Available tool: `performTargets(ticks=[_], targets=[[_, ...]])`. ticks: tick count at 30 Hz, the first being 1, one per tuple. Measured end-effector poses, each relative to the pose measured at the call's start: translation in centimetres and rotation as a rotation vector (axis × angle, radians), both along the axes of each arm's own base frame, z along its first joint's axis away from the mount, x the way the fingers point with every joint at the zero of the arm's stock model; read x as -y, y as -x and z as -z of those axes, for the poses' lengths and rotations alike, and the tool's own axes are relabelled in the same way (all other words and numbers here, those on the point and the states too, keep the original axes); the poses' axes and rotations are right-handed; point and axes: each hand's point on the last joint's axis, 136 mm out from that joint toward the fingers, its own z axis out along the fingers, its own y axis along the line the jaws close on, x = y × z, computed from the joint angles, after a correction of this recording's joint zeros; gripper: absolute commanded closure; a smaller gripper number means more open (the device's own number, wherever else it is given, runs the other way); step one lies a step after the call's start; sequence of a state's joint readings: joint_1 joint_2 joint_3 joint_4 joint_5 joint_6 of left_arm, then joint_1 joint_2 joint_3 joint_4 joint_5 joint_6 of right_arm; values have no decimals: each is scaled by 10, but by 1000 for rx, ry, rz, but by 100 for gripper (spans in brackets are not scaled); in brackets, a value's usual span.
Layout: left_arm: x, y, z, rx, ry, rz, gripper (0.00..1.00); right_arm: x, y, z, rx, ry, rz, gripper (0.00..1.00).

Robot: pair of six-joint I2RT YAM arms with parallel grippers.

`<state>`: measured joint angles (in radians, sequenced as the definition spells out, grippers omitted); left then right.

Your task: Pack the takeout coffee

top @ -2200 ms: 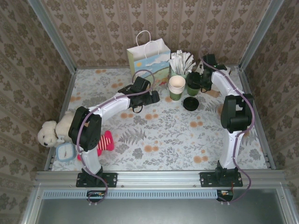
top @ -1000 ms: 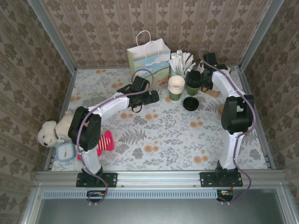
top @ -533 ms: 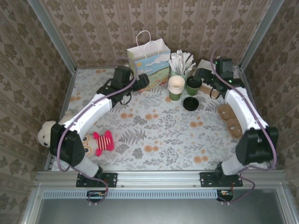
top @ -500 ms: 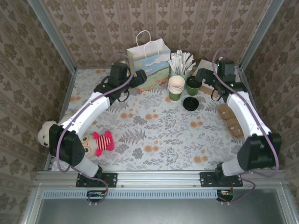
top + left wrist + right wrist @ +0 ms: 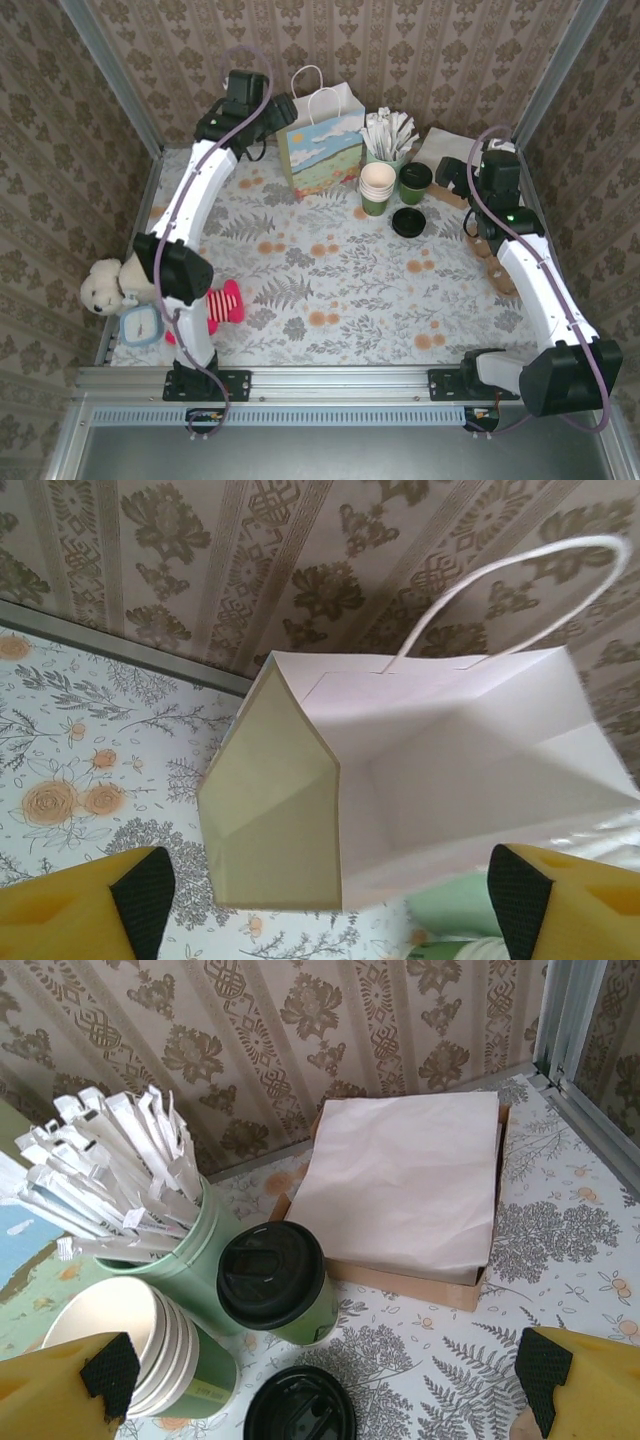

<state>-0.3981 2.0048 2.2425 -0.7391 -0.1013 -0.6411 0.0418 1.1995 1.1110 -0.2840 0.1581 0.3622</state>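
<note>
Top: coffee [image 5: 415, 182], dark-green cup with black lid, upright toward 1 o'clock on the floral table [image 5: 330, 270]; patterned walls [image 5: 200, 40].
Left wrist: left gripper [image 5: 325, 900] spread wide above bag [image 5: 450, 750], closing.
Right wrist: right gripper [image 5: 322, 1380] spread, released; coffee [image 5: 272, 1285] at 7 o'clock.

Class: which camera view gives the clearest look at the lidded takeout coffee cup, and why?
The right wrist view: the takeout coffee is close and large, black lid and green side clear, upright beside the cup of sticks. The top external view shows the takeout coffee small, from above.
</note>
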Motion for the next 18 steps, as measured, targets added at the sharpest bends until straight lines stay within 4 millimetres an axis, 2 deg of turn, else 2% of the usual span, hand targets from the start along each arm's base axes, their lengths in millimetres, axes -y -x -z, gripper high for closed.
performTargets(ticks=[5,10,13,15,18], targets=[[8,-26,25,-47,-57,18,25,-1,3,0,-6,-2,-8,0],[8,-38,50,-91,-91,30,35,-1,8,-10,24,-4,-8,0],[8,-40,58,-103,-96,43,45,-1,10,-13,31,-4,-8,0],[9,-40,59,-104,-96,52,58,-1,10,-11,28,-4,-8,0],[8,-41,58,-102,-100,60,71,-1,11,-9,22,-4,-8,0]])
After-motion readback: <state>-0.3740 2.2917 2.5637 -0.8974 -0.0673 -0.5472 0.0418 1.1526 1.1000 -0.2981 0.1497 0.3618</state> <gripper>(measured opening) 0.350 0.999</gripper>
